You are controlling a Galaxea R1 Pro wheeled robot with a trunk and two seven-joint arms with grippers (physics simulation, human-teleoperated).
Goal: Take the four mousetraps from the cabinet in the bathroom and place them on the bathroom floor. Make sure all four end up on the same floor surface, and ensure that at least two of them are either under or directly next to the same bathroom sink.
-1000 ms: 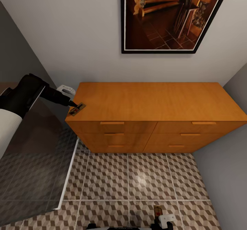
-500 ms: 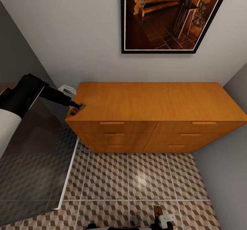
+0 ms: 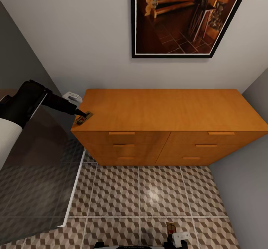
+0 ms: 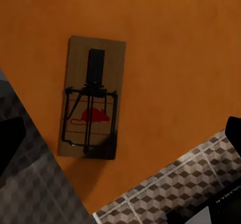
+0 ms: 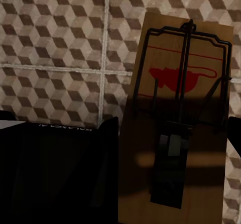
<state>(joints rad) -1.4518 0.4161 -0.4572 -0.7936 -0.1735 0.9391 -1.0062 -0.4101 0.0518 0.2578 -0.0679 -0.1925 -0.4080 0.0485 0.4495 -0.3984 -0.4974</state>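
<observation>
The cabinet stands against the far wall with all its drawers shut. One mousetrap lies flat on the front left corner of its top. My left gripper hovers just over that trap, open, with its fingers spread wide on either side. High over the bathroom floor, my right gripper is shut on a second mousetrap. In the right wrist view that mousetrap sits between the dark fingers.
A tinted glass shower panel with a white edge stands left of the cabinet, under my left arm. A framed picture hangs on the wall above. Grey walls close in on the right. Open tiled floor lies before the drawers.
</observation>
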